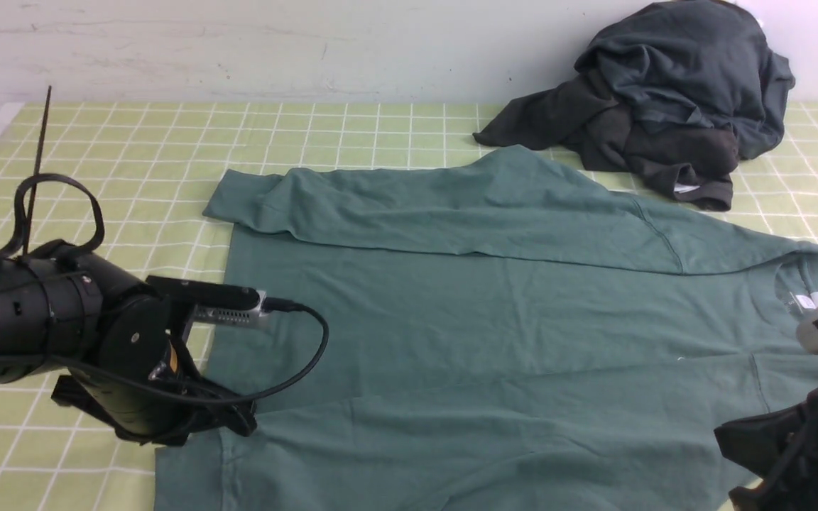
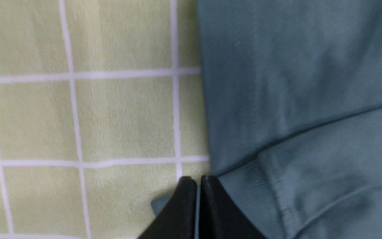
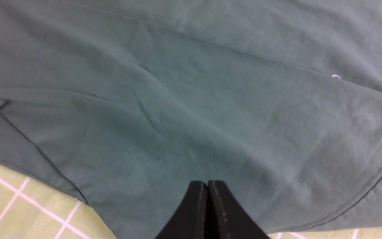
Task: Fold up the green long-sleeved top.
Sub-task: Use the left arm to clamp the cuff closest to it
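Jersey spreads across the centre of the front view: the green long-sleeved top (image 1: 494,341) lies flat on the checked desk (image 1: 132,163), far sleeve already laid across its body, with a dark crumpled garment heap (image 1: 664,106) at upper right.

Left wrist view: the left pincer (image 2: 196,182) is closed tight at the ribbed cuff (image 2: 244,199). A teal sliver shows between its tips, so it looks to be gripping the near sleeve.

Right wrist view: the right pincer (image 3: 207,183) is pressed shut, well above soft, faintly creased knit. It holds no cloth.

Next, I reckon, the near sleeve gets lifted and carried evenly across the body.
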Available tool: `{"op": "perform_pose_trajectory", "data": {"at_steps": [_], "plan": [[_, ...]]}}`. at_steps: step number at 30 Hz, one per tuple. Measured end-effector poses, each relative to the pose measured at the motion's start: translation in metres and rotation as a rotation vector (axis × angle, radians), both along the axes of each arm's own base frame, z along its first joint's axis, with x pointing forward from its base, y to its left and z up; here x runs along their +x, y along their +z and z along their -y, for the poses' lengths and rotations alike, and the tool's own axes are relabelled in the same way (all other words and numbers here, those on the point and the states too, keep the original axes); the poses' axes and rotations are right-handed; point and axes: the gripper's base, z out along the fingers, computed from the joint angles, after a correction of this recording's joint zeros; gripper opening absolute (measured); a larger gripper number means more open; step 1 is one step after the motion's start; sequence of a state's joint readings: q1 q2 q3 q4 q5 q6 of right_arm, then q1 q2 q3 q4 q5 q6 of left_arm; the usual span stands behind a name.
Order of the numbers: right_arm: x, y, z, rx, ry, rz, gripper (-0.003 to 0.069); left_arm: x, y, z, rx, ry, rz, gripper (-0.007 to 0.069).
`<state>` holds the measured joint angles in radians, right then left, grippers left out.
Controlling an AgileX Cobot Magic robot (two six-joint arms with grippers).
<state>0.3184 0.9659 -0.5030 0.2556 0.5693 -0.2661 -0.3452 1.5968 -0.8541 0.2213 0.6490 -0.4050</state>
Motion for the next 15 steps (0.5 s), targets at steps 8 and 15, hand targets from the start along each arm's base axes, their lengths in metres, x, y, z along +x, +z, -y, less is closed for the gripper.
{"op": "perform_pose_trajectory", "data": {"at_steps": [8,15], "plan": [[0.000,0.000,0.000,0.001,0.000,0.004,-0.0013,0.003,0.058,0.003,0.020,-0.054,0.059,0.0000],[0.000,0.000,0.000,0.005,-0.001,0.003,-0.0013,-0.005,0.009,-0.019,-0.071,0.004,-0.196,0.0139]]}}
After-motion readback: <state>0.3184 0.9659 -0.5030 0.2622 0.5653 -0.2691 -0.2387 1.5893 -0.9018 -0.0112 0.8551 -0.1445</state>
